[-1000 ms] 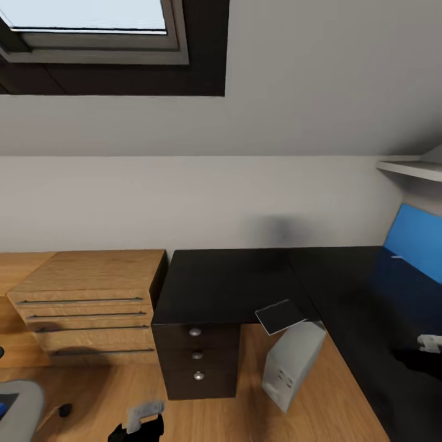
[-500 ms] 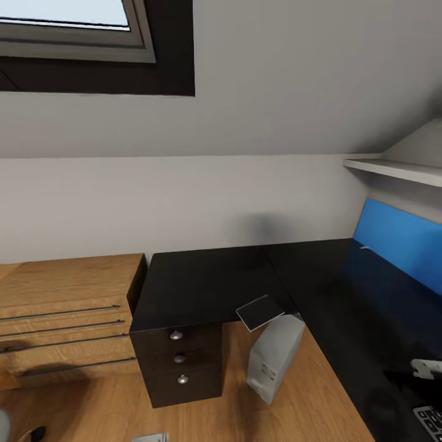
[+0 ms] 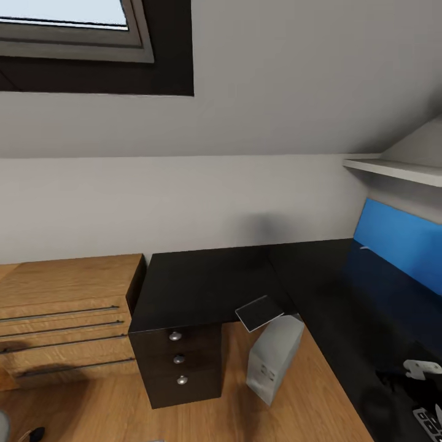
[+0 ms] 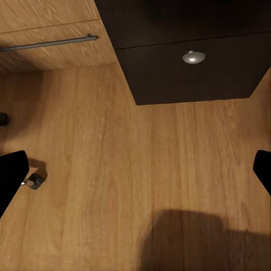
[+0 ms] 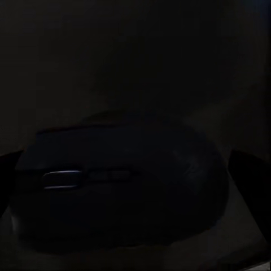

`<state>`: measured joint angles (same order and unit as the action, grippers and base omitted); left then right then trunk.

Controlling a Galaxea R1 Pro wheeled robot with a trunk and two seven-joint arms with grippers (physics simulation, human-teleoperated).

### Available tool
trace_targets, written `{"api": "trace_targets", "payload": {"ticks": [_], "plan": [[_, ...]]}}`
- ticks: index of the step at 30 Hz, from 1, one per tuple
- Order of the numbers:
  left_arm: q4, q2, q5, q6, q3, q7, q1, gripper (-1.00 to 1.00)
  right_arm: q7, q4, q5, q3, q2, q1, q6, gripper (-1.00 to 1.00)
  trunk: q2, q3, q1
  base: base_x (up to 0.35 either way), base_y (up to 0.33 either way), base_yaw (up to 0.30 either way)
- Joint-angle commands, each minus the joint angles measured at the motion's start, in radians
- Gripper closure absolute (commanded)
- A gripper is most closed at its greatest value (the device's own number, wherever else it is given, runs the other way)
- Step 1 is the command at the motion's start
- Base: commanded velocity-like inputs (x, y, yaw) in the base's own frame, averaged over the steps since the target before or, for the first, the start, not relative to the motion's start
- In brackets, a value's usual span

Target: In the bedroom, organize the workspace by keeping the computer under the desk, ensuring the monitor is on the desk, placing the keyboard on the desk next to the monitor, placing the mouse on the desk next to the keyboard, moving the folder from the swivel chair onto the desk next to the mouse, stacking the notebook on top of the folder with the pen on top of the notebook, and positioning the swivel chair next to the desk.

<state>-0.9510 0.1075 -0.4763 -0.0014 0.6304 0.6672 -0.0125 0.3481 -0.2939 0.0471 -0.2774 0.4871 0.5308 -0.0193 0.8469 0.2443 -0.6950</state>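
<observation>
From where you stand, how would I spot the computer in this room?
Find the black L-shaped desk against the white wall. On the wooden floor in its inner corner, right of the dark three-knob drawer unit, leans the computer: a tilted pale grey tower, the only light box among dark furniture.

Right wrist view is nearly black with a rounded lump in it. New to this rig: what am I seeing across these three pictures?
You are driving a wheeled robot with two arms. The head view looks down from its head at the black desk, the computer tilted on the floor beside its drawers, and a wooden dresser. Each wrist view looks along that arm's gripper. The left gripper is open above the wooden floor. The lump is the mouse, between the right gripper fingers; it is too dark to tell whether it is gripped.
</observation>
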Motion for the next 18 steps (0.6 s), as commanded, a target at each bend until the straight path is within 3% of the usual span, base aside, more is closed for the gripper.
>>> {"api": "trace_targets", "payload": {"ticks": [1,5,9,11,18], "plan": [[-0.002,0.001,-0.007,0.000,0.004,0.008,-0.001,-1.00,0.006,0.001,0.006,-0.007,0.001,0.001,-0.002,1.00,0.001,0.001,0.000,0.138,-0.152,0.000],[-0.002,0.001,-0.008,0.000,0.003,0.008,-0.001,-1.00,-0.006,-0.004,0.009,-0.004,0.012,0.001,-0.011,1.00,0.001,0.001,0.000,0.086,-0.090,0.000],[-0.002,0.001,-0.008,0.000,0.002,0.008,-0.001,-1.00,-0.031,-0.008,0.084,-0.003,0.026,0.001,-0.045,1.00,0.001,0.001,0.000,0.018,-0.019,0.000],[-0.002,0.001,-0.009,0.000,0.001,0.007,-0.001,-1.00,-0.050,-0.008,0.145,-0.003,0.028,0.001,-0.060,1.00,0.001,0.001,0.000,0.005,-0.005,0.000],[-0.002,0.002,-0.011,0.000,-0.001,0.006,-0.001,-1.00,-0.076,-0.001,0.206,-0.003,0.028,0.001,-0.086,1.00,0.001,0.001,0.000,0.001,-0.001,0.000]]}}
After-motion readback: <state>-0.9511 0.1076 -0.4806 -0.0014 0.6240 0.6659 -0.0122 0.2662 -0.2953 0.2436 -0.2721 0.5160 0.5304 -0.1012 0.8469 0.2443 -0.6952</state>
